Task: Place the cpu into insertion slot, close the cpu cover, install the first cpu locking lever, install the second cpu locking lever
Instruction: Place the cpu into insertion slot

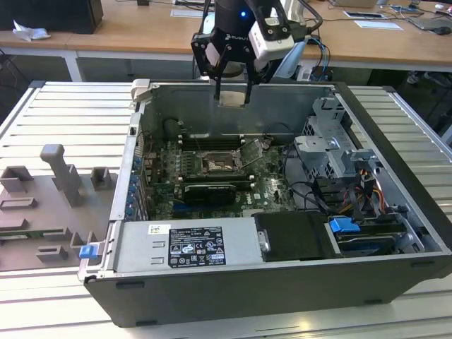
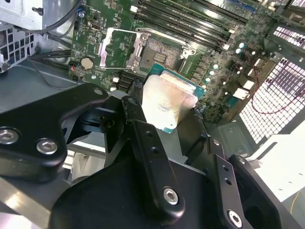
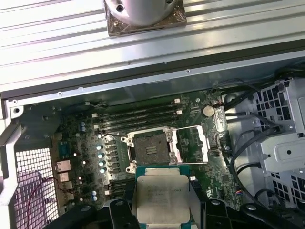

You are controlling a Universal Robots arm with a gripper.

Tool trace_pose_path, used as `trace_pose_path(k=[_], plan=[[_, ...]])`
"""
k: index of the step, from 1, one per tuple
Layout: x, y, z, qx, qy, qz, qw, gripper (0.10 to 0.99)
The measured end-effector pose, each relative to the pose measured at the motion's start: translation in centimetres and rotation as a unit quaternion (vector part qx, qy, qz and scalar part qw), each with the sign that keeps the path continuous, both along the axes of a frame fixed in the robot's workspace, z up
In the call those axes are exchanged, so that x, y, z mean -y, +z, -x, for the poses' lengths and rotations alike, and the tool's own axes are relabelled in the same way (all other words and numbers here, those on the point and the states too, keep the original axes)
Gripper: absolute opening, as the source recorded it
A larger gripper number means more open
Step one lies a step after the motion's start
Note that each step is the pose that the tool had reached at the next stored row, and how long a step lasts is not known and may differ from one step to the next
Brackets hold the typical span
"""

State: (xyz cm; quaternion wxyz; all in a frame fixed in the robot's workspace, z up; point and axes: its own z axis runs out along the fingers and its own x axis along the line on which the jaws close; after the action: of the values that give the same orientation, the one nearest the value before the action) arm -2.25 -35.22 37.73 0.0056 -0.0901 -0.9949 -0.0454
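gripper (image 1: pixel 233 90) sits at upper centre of the exterior view, over the rear wall of the open computer case (image 1: pixel 212 300). its fingers are clamped on the cpu (image 1: pixel 233 99), held well above the motherboard (image 1: pixel 272 187). in the first wrist view the cpu (image 3: pixel 161 198) shows its pale metal top between the black fingers. insertion slot (image 1: pixel 215 164) lies at frame centre of the exterior view, dark contact field exposed. cpu cover (image 3: pixel 190 143) is swung open beside the slot.
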Motion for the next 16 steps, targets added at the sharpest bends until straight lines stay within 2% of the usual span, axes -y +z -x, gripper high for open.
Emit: trace_pose_path(k=[16], plan=[[0.0, -0.03, 0.0, 0.0, -0.035, 0.0, 0.9994, 0.533]])
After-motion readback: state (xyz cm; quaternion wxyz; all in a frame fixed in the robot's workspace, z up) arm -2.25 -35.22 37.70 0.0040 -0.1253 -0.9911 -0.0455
